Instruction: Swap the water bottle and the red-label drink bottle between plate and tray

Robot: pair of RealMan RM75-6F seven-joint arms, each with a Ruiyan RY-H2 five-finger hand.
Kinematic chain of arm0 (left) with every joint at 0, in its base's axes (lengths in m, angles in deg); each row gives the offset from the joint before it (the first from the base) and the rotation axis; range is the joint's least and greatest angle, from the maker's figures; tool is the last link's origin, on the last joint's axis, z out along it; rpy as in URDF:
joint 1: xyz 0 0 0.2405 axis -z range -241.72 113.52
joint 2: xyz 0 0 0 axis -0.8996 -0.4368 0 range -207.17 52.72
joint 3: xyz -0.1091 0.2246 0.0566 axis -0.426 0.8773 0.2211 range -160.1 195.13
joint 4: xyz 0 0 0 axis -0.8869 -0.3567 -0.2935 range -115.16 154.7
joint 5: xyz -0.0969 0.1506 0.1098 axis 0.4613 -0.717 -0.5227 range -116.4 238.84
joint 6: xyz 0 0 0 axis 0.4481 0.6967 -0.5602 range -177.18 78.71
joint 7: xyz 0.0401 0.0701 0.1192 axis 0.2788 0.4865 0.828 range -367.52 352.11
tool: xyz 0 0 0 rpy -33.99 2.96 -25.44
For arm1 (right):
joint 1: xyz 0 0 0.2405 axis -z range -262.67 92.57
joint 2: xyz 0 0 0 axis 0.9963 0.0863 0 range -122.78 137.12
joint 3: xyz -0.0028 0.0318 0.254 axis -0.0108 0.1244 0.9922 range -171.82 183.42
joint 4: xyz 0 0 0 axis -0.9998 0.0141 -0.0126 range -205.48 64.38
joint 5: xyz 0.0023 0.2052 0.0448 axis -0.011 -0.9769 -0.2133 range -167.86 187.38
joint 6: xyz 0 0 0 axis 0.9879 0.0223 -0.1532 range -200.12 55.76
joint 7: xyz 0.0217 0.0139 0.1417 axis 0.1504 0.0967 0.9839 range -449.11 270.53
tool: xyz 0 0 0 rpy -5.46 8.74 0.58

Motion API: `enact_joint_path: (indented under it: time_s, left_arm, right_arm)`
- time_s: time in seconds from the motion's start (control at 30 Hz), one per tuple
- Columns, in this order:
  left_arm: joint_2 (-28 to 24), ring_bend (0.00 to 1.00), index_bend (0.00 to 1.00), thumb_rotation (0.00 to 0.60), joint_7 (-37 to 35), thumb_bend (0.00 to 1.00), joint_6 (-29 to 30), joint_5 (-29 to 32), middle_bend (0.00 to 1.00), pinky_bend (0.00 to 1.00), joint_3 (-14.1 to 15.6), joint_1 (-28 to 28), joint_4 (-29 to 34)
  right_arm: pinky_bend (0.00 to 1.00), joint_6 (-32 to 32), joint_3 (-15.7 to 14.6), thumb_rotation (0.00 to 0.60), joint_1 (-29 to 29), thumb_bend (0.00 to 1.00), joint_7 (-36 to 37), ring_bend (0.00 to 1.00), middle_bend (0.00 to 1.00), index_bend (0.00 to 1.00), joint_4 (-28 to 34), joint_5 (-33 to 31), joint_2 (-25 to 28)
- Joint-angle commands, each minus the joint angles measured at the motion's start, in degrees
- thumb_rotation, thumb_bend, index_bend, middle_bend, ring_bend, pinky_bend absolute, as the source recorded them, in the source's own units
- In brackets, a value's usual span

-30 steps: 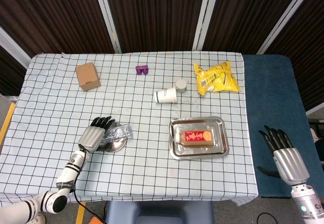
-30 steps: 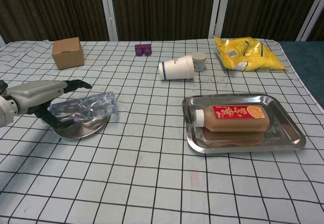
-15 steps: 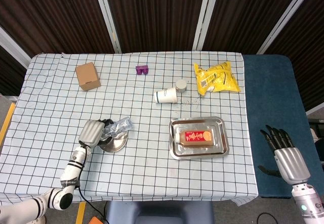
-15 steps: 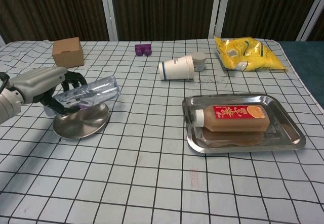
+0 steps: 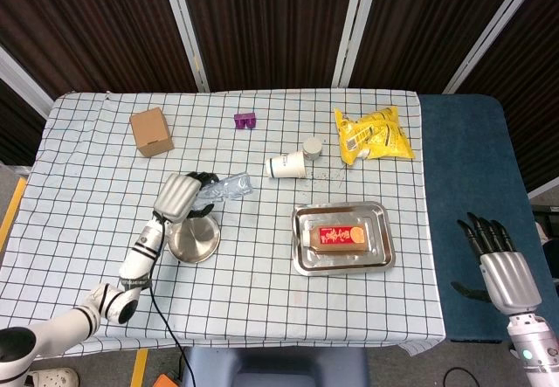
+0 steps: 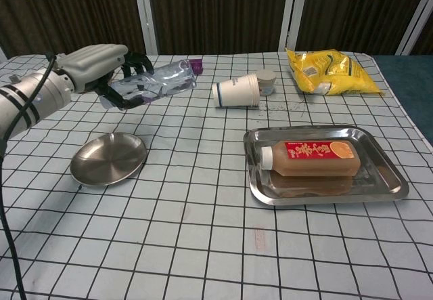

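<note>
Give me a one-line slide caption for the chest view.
Left hand holds the water bottle above the plate; the drink bottle lies in the tray.

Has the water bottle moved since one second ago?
Yes. The left hand has lifted the water bottle off the plate; it is now in the air, nearer the paper cup.

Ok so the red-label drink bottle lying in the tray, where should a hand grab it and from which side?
Grip the red-label drink bottle across its broad middle, coming down from above. It lies flat on its side in the tray, white cap toward the plate, and the tray's raised rim likely blocks a low sideways approach. The right hand is free; the left hand holds the water bottle.
</note>
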State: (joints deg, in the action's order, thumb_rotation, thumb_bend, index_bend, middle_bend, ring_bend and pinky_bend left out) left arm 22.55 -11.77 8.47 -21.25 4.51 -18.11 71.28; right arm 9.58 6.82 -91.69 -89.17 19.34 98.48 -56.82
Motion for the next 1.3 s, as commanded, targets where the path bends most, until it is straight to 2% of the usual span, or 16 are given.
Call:
enact_joint_path:
  time_s: [0.03,0.2,0.37,0.67,0.73,0.8,0.9,1.2,1.27,1.3]
  left_arm:
    - [5.4,0.82,0.76,0.6,-7.53,0.45,-4.7,-3.25,0.88,0.81,0.67,6.95,-11.39]
    - [10.03,0.78,0.73,0.6,-14.31,0.45,-7.16,-4.68,0.83,0.75,2.57,10.47,-20.2]
    - [13.85,0.66,0.67,0.6,-18.55,0.44,-8.36,-5.88,0.73,0.58,4.74,12.3,-27.57]
    - [17.2,0.26,0.23,0.6,-23.17,0.41,-10.09,-6.46,0.33,0.26,7.15,13.38,-34.46]
    - [17.6,0.14,0.07,0.6,-22.13,0.39,-9.6,-6.99,0.2,0.16,7.98,13.41,-36.06]
    - [17.87,0.04,0.0,0.6,-22.33,0.36,-9.34,-6.93,0.07,0.09,8.27,13.27,-36.33]
    - [17.46,0.0,0.0,0.6,-23.86,0.34,-10.01,-6.6,0.0,0.03,8.43,13.37,-35.53]
    - [16.05,0.0,0.0,0.6,-21.64,0.34,-9.57,-6.29,0.0,0.01,9.05,12.87,-33.17]
    - [15.55,0.0,0.0,0.6,-21.14,0.34,-8.34,-6.18,0.0,0.01,8.97,12.53,-32.27]
    - [13.84,0.0,0.0,0.6,-20.87,0.34,-3.55,-6.73,0.0,0.01,9.2,11.01,-29.95]
  right_arm:
    - [0.0,-0.41,0.44,0.6,-0.01,0.03,-0.26,0.0,0.0,0.0,-0.02,-1.04,0.16]
    - [0.0,-0.89,1.13,0.6,-0.04,0.03,0.24,0.0,0.0,0.0,-0.42,-2.62,0.38]
    - [0.0,-1.21,1.29,0.6,-0.02,0.03,0.71,0.0,0.0,0.0,-0.65,-3.16,0.69]
    - [0.0,-1.29,1.1,0.6,0.16,0.03,0.64,0.0,0.0,0.0,-0.45,-3.1,1.08]
    - [0.0,-1.2,1.08,0.6,0.21,0.03,0.52,0.0,0.0,0.0,-0.3,-3.03,1.09]
    - [0.0,-1.16,1.05,0.6,0.29,0.03,0.39,0.0,0.0,0.0,-0.13,-3.05,1.15]
    - [0.0,-1.47,0.91,0.6,0.22,0.03,0.42,0.0,0.0,0.0,0.13,-2.96,1.33]
    - [0.0,-1.02,0.76,0.6,0.33,0.03,0.86,0.0,0.0,0.0,0.28,-2.22,1.42]
    - [0.0,-0.77,0.69,0.6,0.32,0.03,1.07,0.0,0.0,0.0,0.2,-1.74,1.37]
    - [0.0,-0.67,0.16,0.6,0.08,0.03,2.18,0.0,0.0,0.0,0.36,-0.09,1.22]
